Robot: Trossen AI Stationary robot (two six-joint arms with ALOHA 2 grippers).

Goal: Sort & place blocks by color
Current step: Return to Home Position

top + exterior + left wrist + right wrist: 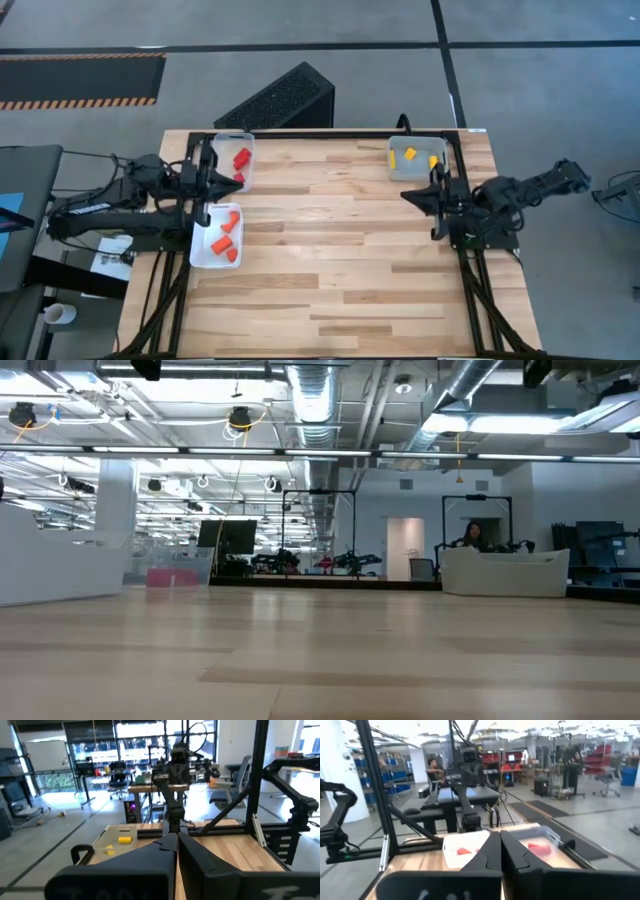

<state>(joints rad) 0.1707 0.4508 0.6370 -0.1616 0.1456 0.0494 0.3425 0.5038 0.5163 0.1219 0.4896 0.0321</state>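
Blocks (pixel 228 222) sit sorted in trays (pixel 205 260).
We see red blocks (pixel 242 158) and orange blocks (pixel 220 244) by the left gripper (pixel 176 837), yellow blocks (pixel 410 154) by the right gripper (pixel 499 835); both pincers closed tight, empty.

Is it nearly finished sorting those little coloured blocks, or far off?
It looks done. The red blocks lie in the clear tray, the orange blocks in the white tray, the yellow blocks in the gray tray; none shows loose on the table. Nothing is in hand: the left gripper and right gripper are shut, empty, at the table's sides. Only parking the arms seems left.
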